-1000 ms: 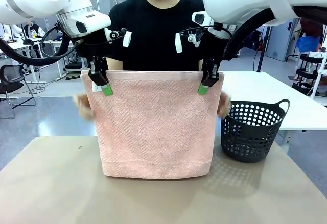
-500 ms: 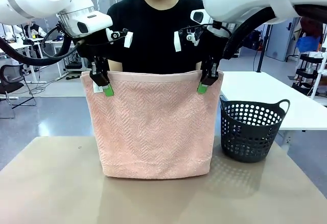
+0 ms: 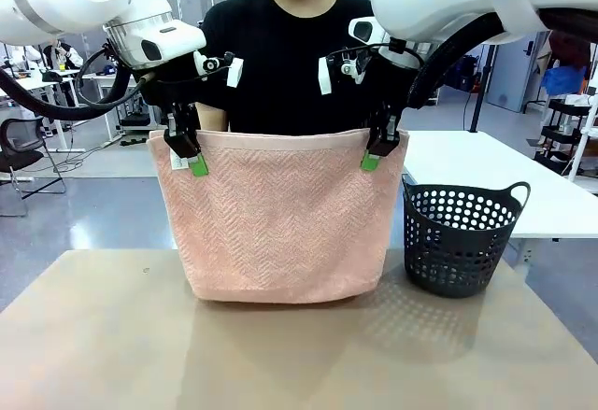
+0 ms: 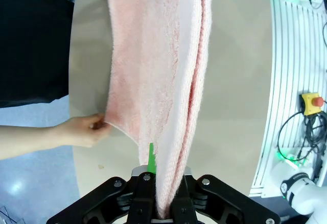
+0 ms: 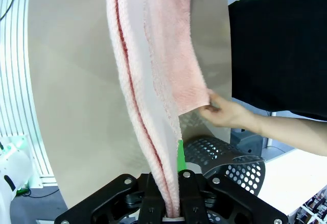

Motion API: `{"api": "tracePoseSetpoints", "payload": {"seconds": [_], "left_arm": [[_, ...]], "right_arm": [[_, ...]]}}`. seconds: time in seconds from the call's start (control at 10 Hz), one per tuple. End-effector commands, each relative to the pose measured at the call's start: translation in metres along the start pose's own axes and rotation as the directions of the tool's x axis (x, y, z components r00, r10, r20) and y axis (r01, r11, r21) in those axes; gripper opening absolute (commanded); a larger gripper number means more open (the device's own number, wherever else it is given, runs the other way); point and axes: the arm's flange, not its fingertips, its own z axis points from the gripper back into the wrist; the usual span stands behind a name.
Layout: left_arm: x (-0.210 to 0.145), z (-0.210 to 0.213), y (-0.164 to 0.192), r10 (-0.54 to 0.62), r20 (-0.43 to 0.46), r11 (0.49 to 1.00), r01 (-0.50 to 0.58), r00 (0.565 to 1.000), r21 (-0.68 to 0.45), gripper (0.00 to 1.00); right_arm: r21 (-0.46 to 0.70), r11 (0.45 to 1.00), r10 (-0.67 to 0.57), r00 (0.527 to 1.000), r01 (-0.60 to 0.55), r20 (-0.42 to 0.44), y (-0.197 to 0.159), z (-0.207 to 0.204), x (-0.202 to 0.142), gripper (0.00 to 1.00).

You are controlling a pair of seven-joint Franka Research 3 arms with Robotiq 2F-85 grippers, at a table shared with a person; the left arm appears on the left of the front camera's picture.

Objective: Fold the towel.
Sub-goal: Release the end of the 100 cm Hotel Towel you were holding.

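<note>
Front view: your left gripper (image 3: 192,160) and right gripper (image 3: 376,156) grasp the towel's (image 3: 280,228) top corners; expect soft, limp cloth.

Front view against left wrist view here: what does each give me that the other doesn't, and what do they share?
Front view gives: the black perforated basket beside the hanging towel, and the right jaws clamped on its top corner. Left wrist view gives: a person's hand pinching a corner of the towel layer nearer the person, and a yellow emergency-stop box beyond the table's edge. Shared: the left jaws shut on the towel, the tan table, the person's black shirt.
</note>
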Motion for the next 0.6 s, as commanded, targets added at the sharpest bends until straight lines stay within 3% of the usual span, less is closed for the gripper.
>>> {"api": "tracePoseSetpoints", "payload": {"seconds": [0.0,0.5], "left_arm": [[-0.0009,0.0006,0.0003,-0.001,-0.009,1.0,0.001,1.0,0.005,0.0],[-0.0009,0.0006,0.0003,-0.001,-0.009,1.0,0.001,1.0,0.005,0.0]], "right_arm": [[-0.012,1.0,0.006,1.0,-0.006,-0.009,-0.0002,0.0029,-0.0014,0.0],[-0.012,1.0,0.006,1.0,-0.006,-0.009,-0.0002,0.0029,-0.0014,0.0]]}}
